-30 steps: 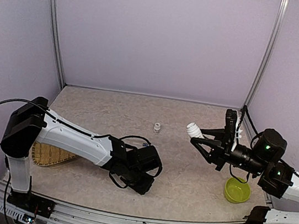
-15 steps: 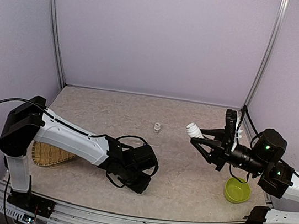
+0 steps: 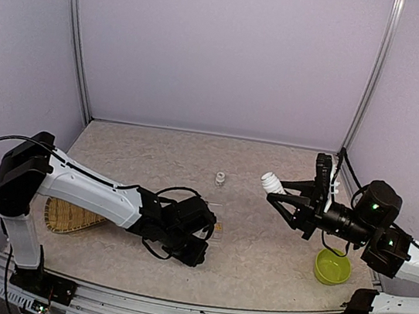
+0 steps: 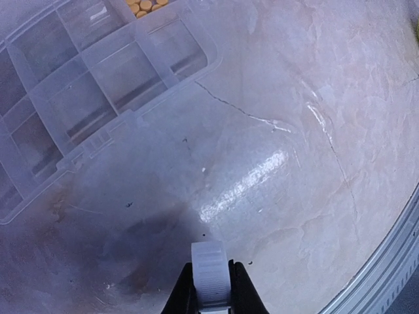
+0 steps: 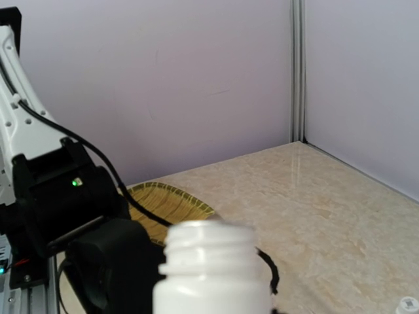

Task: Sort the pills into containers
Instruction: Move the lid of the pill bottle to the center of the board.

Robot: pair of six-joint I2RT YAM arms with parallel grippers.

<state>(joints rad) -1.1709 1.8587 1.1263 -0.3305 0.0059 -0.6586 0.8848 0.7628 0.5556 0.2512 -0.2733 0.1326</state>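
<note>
Beige marbled table (image 3: 155,157) lies under both arms, and we see the clear box (image 4: 85,85) near its middle, just right of the left hand (image 4: 211,291), with orange pills (image 4: 145,6) in one compartment. That hand's jaws pinch a ribbed piece (image 4: 209,261), white, which we cannot identify. The right hand (image 3: 273,190) grips an uncapped white bottle (image 3: 270,180) above the table's right half.

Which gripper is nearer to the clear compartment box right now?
Left. The left gripper hangs just beside the clear compartment box, over bare table off its edge. The right gripper, holding the white bottle, is well off toward the right side.
</note>
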